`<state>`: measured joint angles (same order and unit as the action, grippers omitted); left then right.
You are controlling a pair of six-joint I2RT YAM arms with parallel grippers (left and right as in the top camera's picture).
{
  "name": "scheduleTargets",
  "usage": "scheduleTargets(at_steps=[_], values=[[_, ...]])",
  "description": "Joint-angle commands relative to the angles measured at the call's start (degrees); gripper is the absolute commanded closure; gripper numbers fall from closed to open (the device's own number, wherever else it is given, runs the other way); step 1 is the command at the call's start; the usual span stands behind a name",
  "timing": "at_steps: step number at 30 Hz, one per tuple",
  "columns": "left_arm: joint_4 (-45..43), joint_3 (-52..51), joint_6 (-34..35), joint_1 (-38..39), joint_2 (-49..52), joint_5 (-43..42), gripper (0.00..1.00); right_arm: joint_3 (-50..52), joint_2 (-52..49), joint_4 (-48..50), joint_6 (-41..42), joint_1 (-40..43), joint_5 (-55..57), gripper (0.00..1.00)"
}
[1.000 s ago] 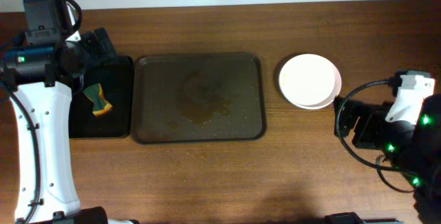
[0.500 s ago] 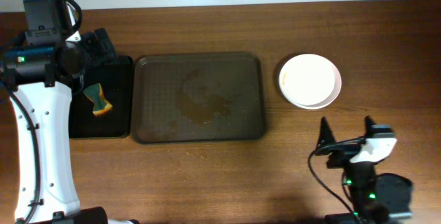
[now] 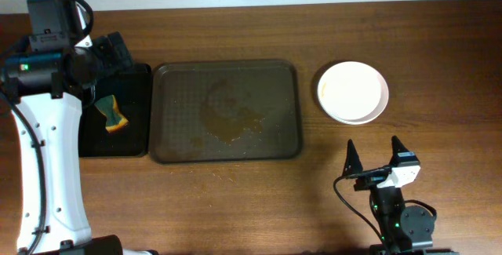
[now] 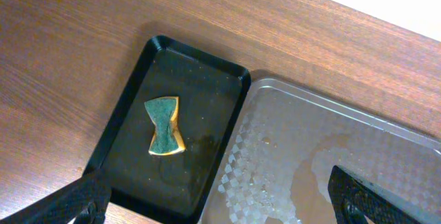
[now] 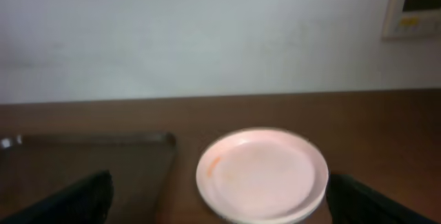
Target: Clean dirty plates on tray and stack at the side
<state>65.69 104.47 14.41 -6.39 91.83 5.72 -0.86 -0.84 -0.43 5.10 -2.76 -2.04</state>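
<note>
Plates stacked, tray vacated

Plates sit as one white stack on the bench at the upper right of the overhead view. They lie just right of the tray and apart from it, which is where the task wants them. The top plate shows a faint orange trace near its left rim in the right wrist view. The tray holds no plates, only a sauce smear.

The right pincer stands at the lower right, well below the stack, fingers apart and holding nothing. The left pincer hangs over the seam between the black tray and the tray, also spread and empty.

The sponge rests in the black tray at the left. Nothing stands between either pincer and the stack. The task looks essentially complete.
</note>
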Motion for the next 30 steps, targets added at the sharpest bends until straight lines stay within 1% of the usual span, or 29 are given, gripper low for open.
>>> scheduleTargets(at_steps=[1,26,30], values=[[-0.09,-0.07,0.13,-0.13,0.17,-0.57,0.01,0.55,0.44,-3.82,0.02,-0.39,-1.18,0.02],[0.33,-0.07,0.09,-0.2,0.17,0.13,0.01,0.55,-0.17,-3.82,0.0,-0.37,-1.16,0.02],[0.79,-0.63,0.04,-0.7,-2.4,1.57,0.01,0.55,-0.17,-3.82,0.0,-0.37,-1.18,0.02]])
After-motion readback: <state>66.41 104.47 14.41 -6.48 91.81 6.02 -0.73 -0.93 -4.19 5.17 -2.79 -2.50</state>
